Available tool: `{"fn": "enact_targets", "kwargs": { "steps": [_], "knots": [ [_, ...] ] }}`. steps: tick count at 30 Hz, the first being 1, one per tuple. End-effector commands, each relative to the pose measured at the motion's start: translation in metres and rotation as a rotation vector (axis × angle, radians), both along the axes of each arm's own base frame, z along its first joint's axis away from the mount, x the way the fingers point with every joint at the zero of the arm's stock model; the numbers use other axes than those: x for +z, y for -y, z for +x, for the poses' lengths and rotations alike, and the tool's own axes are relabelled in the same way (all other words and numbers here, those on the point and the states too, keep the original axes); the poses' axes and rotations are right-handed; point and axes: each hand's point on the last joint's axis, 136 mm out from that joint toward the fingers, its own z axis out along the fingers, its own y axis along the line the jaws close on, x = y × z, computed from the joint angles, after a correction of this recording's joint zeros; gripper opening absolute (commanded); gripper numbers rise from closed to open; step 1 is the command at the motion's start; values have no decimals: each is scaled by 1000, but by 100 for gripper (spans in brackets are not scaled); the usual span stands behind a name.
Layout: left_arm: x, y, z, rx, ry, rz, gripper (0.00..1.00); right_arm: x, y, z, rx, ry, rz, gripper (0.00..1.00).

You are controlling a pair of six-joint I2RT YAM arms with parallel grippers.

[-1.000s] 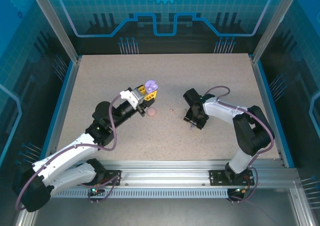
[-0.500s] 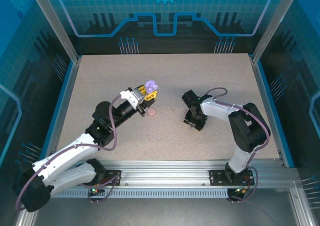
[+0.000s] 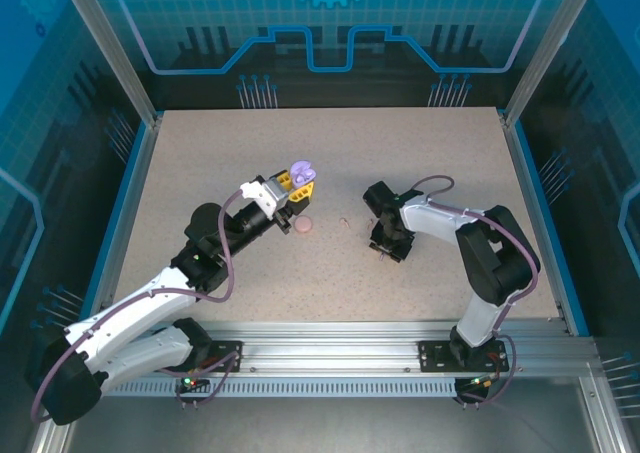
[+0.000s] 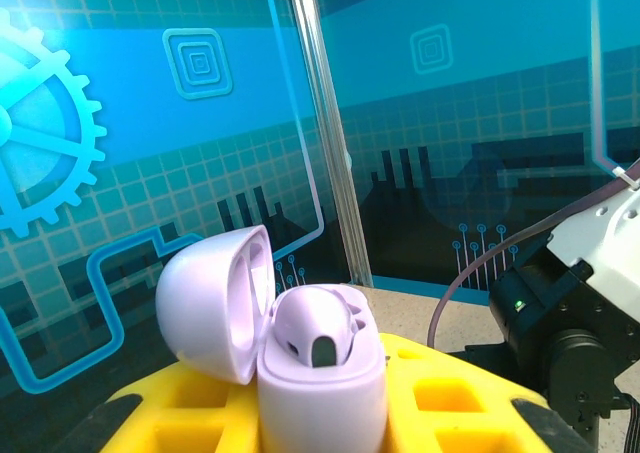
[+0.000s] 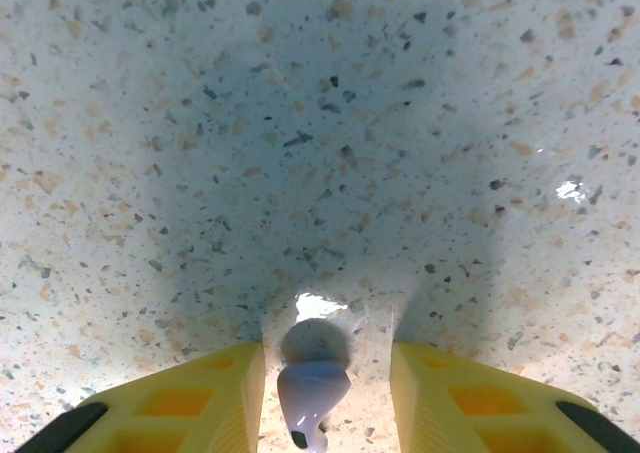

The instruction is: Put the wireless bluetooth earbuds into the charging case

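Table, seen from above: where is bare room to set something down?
The far half of the table, toward the back, is bare; so is the near strip along the metal rail. Crowded mid-table: left hand with purple case, pink case, right hand.

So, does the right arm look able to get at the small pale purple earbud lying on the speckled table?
Probably yes. The small pale purple earbud lies on the speckled table right between the right arm's yellow jaws, which stand open either side of it; nothing blocks them.

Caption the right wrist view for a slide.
Right gripper, jaws open, straddles a purple earbud on the speckled table.
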Motion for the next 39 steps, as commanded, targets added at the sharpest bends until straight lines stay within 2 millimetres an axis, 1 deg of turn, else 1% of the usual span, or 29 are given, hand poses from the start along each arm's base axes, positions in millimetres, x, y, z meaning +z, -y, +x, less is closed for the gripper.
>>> {"fn": "enact_targets", "kwargs": {
  "steps": [1,5,7,12,19,23,24,36,37,39],
  "knots": [
    [14,-1,-6,-3,45,-15,0,0,-13,0,15,2,14,38],
    [14,-1,-5,-4,45,-13,0,-1,-14,0,19,0,10,37],
    [14,-1,-5,-3,46,-13,0,-3,-14,0,19,-4,11,34],
    [13,-1,-6,-4,46,-12,0,-4,-18,0,23,-2,19,32],
    [13,-1,-6,-3,45,-12,0,-7,-18,-1,28,-11,14,30],
    [13,-1,-6,-3,45,-12,0,-7,-19,-2,34,-6,20,28],
    [14,-1,-6,-3,46,-12,0,-6,-19,-1,37,-2,23,26],
    [14,-1,-6,-4,45,-13,0,-4,-26,4,123,76,69,24],
    [14,-1,-6,-4,45,-13,0,-4,-27,4,137,84,73,24],
    [15,-1,-6,-5,46,-14,0,-4,-28,5,153,93,78,20]
  ]
}}
